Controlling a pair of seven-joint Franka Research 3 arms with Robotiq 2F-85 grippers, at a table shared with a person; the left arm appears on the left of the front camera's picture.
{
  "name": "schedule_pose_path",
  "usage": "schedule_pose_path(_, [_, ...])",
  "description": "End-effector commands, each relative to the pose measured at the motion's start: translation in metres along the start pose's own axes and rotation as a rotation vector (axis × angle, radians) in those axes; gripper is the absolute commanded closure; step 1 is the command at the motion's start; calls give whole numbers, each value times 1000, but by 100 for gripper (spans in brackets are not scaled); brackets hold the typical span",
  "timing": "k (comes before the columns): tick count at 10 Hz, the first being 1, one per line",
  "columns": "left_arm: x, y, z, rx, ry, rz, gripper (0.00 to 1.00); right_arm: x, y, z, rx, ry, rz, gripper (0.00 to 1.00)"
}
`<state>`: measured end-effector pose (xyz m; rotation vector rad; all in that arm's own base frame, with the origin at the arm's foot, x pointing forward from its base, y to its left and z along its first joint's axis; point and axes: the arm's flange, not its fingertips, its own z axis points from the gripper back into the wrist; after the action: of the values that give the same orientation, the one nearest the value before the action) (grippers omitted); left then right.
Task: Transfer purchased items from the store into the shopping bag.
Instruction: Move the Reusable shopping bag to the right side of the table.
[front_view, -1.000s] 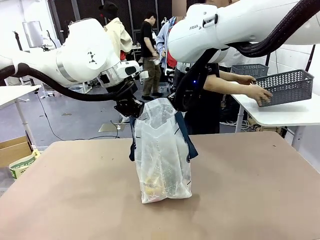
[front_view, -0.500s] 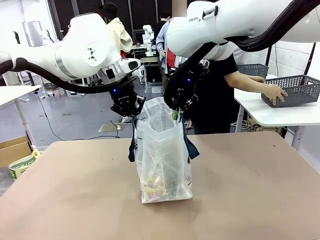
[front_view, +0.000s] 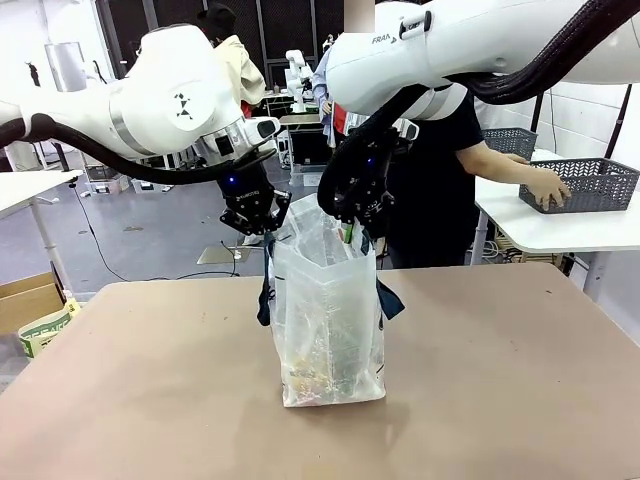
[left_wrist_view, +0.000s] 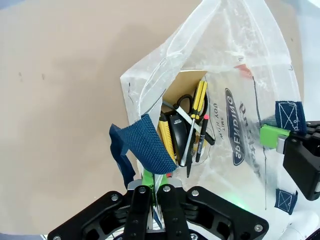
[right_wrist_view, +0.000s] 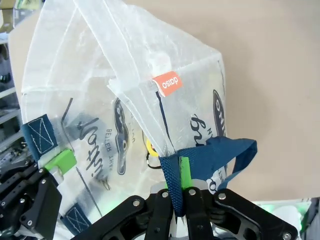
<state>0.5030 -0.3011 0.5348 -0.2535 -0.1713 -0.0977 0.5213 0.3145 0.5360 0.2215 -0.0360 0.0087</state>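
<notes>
Between the left gripper (front_view: 257, 229) and right gripper (front_view: 351, 231), the shopping bag (front_view: 328, 312) was held upright, each claw clamped on a navy strap (right_wrist_view: 233, 150).

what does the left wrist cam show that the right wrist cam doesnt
Left wrist view: the open mouth of the shopping bag with the items inside, scissors among them, and the left gripper pinching one navy handle. Right wrist view: an orange tag on the bag's rim, the right gripper pinching the other handle. Both: the translucent bag, its dark script print, the brown table.
</notes>
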Motion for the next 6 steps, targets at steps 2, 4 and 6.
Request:
schedule_pose_path(2, [1, -1, -9, -66, -16, -34, 100, 0, 0, 0, 0, 0, 0, 100])
schedule_pose_path(4, [-2, -5, -13, -138, -53, -60, 100, 1, -11, 7, 127, -35, -28, 100])
schedule_pose_path(6, [0, -3, -16, -187, -58, -48, 100, 7, -16, 7, 196, -40, -24, 100])
